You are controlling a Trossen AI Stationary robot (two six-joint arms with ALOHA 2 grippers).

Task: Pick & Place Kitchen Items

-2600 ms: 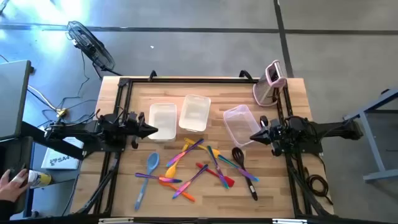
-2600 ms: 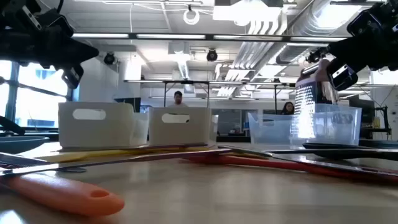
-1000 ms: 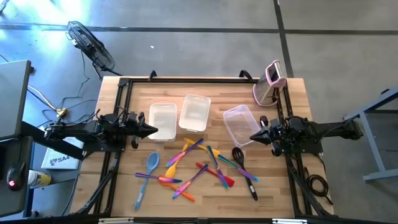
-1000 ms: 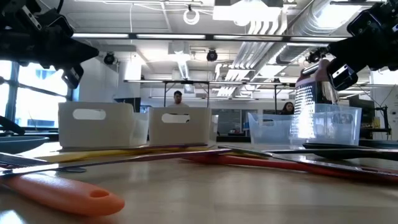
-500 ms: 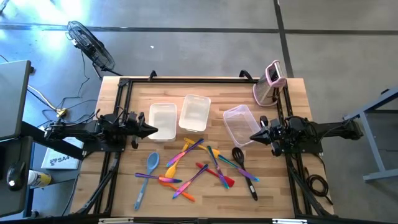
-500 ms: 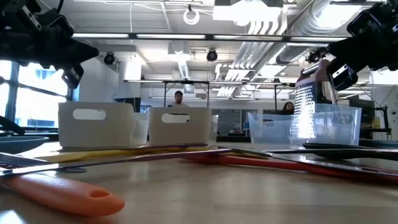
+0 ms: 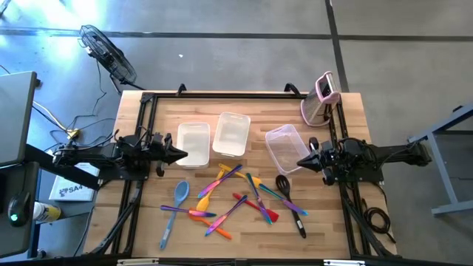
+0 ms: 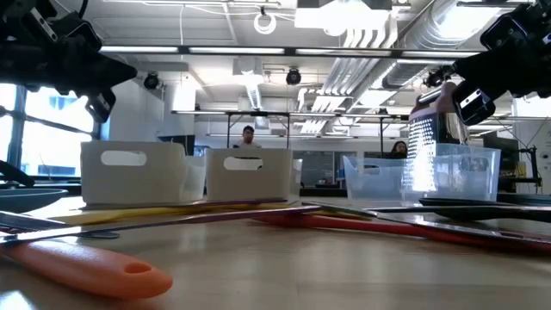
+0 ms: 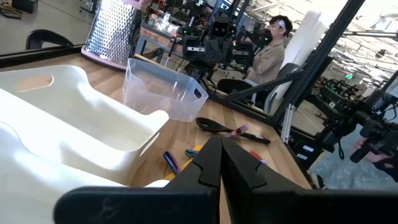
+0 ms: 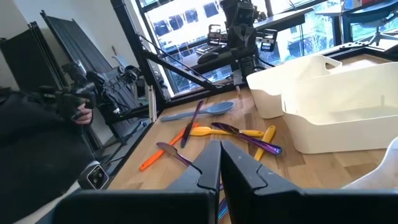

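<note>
I see the utensils point(image 7: 233, 198) heaped on the table point(image 7: 347, 229); light, slim, probably slippery, so I'd pinch a handle mid-length. Left hand point(image 7: 182, 155) and right hand point(image 7: 301, 162) hover pinched closed, empty.

wooden table point(image 7: 155, 229), utensils point(image 7: 236, 199), tubs point(image 7: 231, 134), grater point(image 7: 319, 100)

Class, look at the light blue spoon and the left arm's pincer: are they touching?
Apart. The high view shows the left pincer beside a white tub, with bare table between it and the light blue spoon.
</note>
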